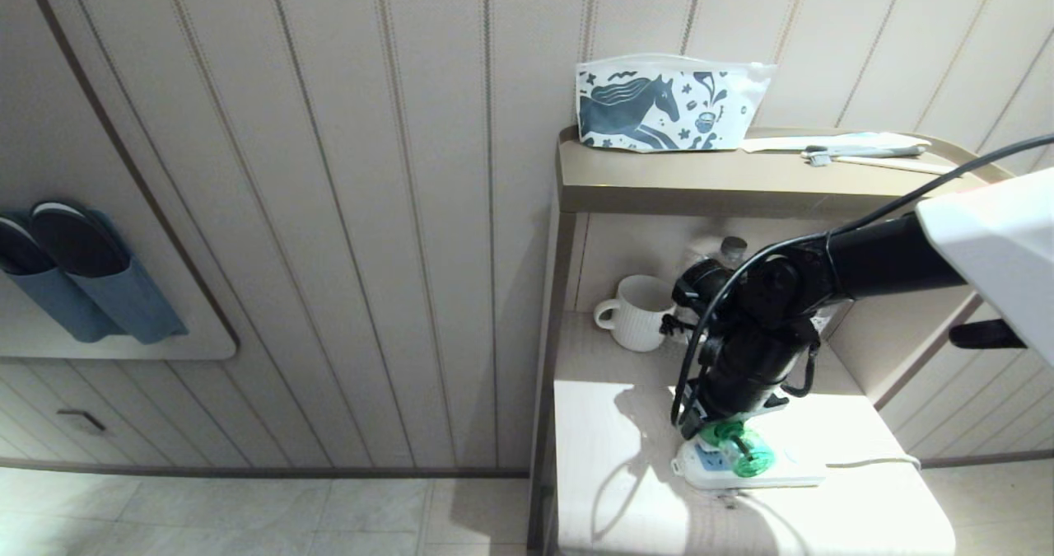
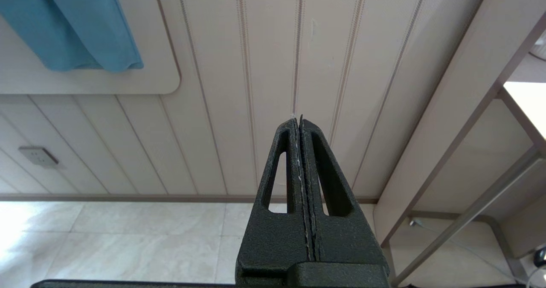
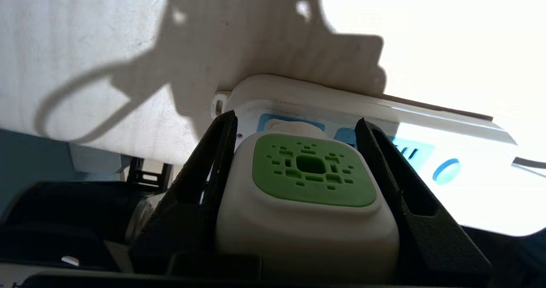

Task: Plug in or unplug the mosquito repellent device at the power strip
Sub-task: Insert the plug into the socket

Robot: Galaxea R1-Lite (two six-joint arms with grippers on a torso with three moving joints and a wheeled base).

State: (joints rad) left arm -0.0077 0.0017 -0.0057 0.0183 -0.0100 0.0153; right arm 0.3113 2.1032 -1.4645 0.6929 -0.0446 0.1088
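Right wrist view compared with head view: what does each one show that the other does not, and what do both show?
Only the right wrist view shows the right gripper closed on the mosquito repellent device's white head, and the strip's blue button. Only the head view shows the mug, the horse-print pouch and the device's green bottle. Both show the power strip on the light tabletop.

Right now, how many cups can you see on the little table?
1. A white ribbed ceramic mug stands at the back of the pale wooden table, under the shelf, beside a clear bottle. The black arm could hide others behind it.
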